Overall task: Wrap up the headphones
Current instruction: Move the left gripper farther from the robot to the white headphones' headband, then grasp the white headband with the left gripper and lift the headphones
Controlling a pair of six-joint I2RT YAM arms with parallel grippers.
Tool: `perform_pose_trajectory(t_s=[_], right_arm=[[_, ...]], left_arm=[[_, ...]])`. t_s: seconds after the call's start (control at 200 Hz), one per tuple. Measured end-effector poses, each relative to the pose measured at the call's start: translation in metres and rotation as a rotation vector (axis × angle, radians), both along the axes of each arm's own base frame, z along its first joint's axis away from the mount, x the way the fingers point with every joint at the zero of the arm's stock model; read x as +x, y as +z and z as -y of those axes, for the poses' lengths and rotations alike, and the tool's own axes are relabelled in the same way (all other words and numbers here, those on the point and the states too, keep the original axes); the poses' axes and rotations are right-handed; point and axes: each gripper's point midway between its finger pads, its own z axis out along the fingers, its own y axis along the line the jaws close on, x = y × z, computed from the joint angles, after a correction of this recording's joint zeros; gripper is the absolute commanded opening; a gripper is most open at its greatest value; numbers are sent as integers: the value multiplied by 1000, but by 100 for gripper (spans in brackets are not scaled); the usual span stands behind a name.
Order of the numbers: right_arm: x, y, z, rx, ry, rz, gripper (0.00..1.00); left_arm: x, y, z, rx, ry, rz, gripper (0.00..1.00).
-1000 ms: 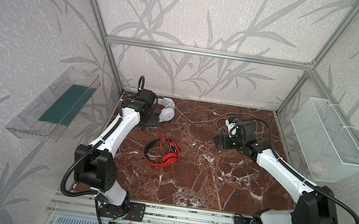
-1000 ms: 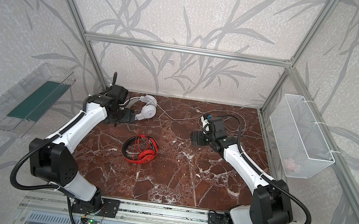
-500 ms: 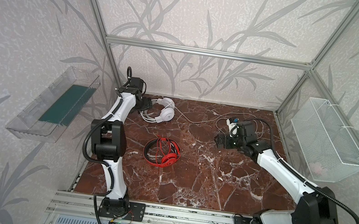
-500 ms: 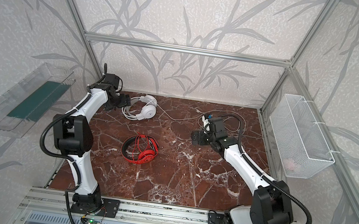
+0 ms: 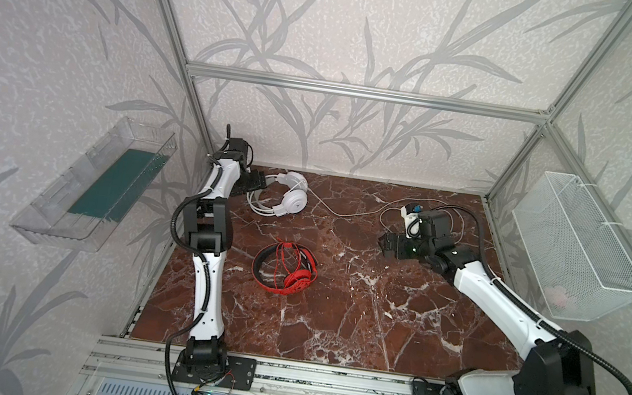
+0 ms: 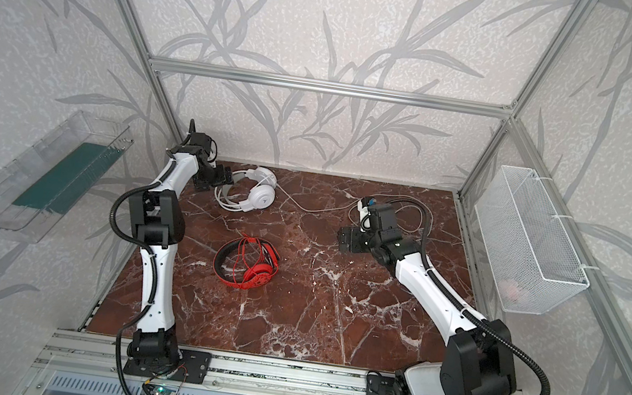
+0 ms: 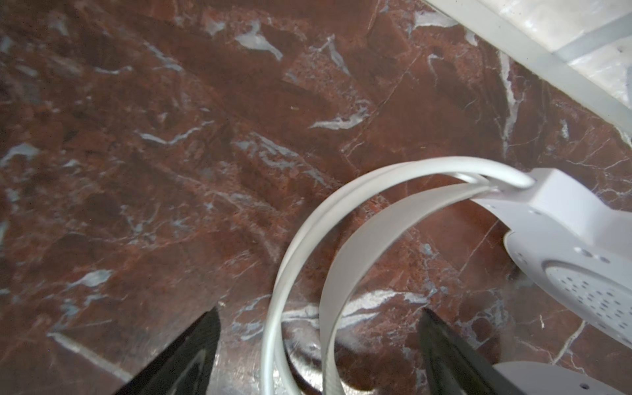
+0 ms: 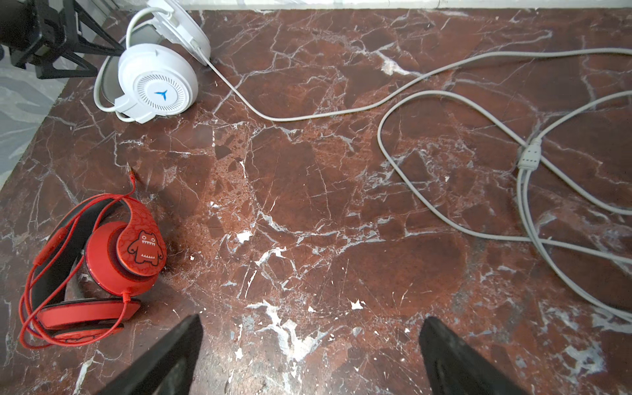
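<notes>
The white headphones [image 5: 289, 200] [image 6: 256, 195] lie at the back left of the marble floor. My left gripper [image 5: 259, 183] [image 6: 225, 177] is open at their left side. In the left wrist view the white headband [image 7: 342, 256] runs between the two dark fingers [image 7: 191, 359] and touches neither; the gripper [image 7: 318, 318] straddles it. Their long white-grey cable [image 5: 350, 213] [image 8: 410, 102] trails right and loops near my right gripper [image 5: 385, 244] [image 6: 344, 239] [image 8: 309, 325], which is open over bare floor. The red headphones [image 5: 287, 267] [image 6: 248, 263] [image 8: 113, 253] lie at the centre with the thin red cable looped over them.
A clear tray [image 5: 98, 184] hangs on the left wall. A white wire basket [image 5: 575, 252] hangs on the right wall. The cable's splitter [image 8: 529, 154] and several loops lie at the back right beside the right wrist. The back wall stands close behind the white headphones.
My left arm has straightened out toward the back left corner, and its gripper has drawn back to the left onto the white headband. The right arm has stayed still.
</notes>
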Motion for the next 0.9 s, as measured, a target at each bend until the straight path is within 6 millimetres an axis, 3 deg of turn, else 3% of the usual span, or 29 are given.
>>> perform_pose_trajectory(t_s=[0.415,0.56,0.9], right_arm=[[2,-1,0,-2,-4,-2,99],[2,-2,0,-3,-4,-4,99],[2,-3,0,-6,-6,-6,99]], left_arm=[[-22,-34,4,40,-66,-119,68],[-23,-37,7,93,-93,-127,64],[-25,-40,10,184,-126,-148,39]])
